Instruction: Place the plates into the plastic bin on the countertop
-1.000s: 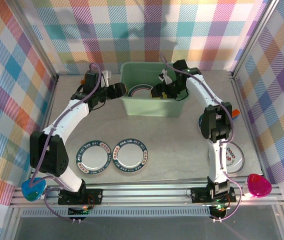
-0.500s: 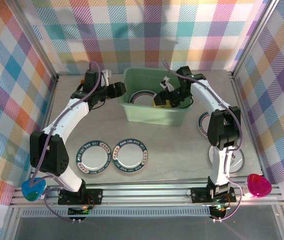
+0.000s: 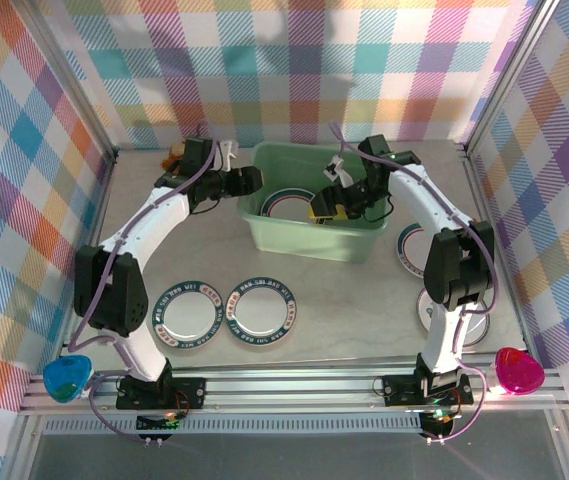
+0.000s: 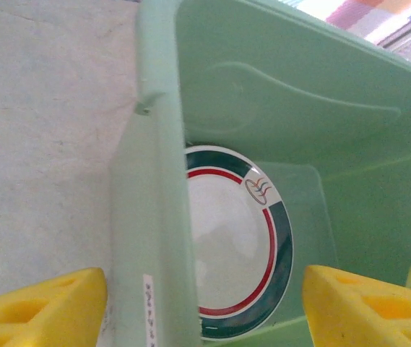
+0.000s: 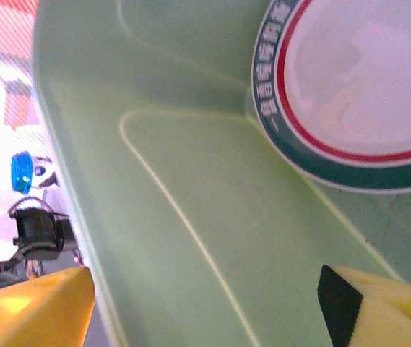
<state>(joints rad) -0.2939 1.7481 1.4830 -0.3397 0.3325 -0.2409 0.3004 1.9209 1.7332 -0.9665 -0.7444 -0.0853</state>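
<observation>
Five plates are visible: two dark-rimmed plates point(image 3: 186, 313) point(image 3: 261, 311) on the countertop point(image 3: 344, 300), one teal-and-red plate point(image 3: 286, 203) in the plastic bin point(image 3: 309, 238), and two right-hand plates point(image 3: 407, 246) point(image 3: 472, 318) partly hidden behind the right arm. The left gripper point(image 3: 248, 180) has its jaws apart astride the bin's left wall. The right gripper point(image 3: 326, 207) is spread wide inside the bin.

One teal-and-red-banded round white plate point(image 3: 286, 203) lies flat inside the pale mint-green plastic bin point(image 3: 309, 240), far centre before me; four other plates, two near left point(image 3: 188, 314) and two right point(image 3: 411, 250), dot the grey countertop point(image 3: 344, 310).

Blue heart point(image 3: 67, 378) and pink heart point(image 3: 519, 371) sit on front rail point(image 3: 294, 388).
</observation>
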